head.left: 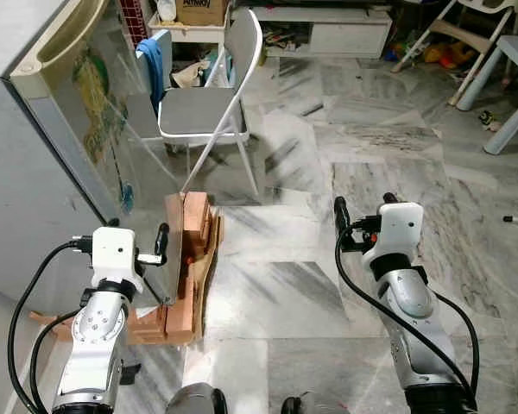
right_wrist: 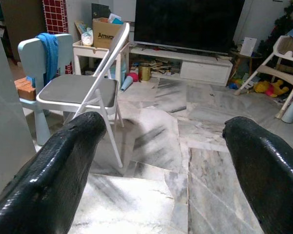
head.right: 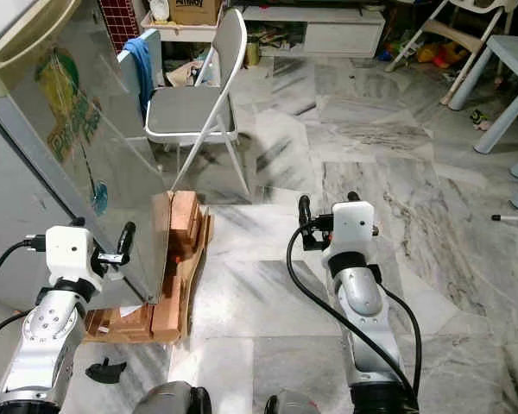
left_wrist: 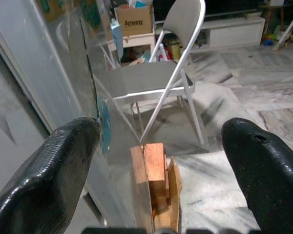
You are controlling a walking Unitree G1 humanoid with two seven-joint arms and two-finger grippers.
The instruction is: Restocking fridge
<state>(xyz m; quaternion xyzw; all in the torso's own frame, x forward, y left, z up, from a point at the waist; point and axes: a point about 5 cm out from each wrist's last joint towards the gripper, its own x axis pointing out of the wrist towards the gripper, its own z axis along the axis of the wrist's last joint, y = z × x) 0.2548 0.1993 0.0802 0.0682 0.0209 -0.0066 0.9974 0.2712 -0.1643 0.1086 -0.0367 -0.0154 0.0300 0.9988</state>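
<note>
The grey fridge [head.left: 26, 190] stands at my left, its glossy front [head.left: 95, 121] bearing a green and yellow sticker. The front's lower corner [head.left: 169, 267] reaches down beside a stack of wooden blocks [head.left: 197, 250] on the floor. My left gripper [head.left: 160, 246] is raised just short of that corner edge, open, with nothing between its fingers [left_wrist: 63, 161]. My right gripper [head.left: 363, 207] is held up over the bare marble floor, apart from the fridge. It is also open and empty, its fingers [right_wrist: 68, 156] spread wide.
A grey folding chair [head.left: 203, 108] stands just beyond the fridge, with a small pale blue chair and blue cloth [head.left: 151, 65] behind it. Further back are a cardboard box [head.left: 203, 10], a TV stand [head.left: 328, 30] and a white high chair [head.left: 492, 17]. Marble floor [head.left: 328, 172] spreads to the right.
</note>
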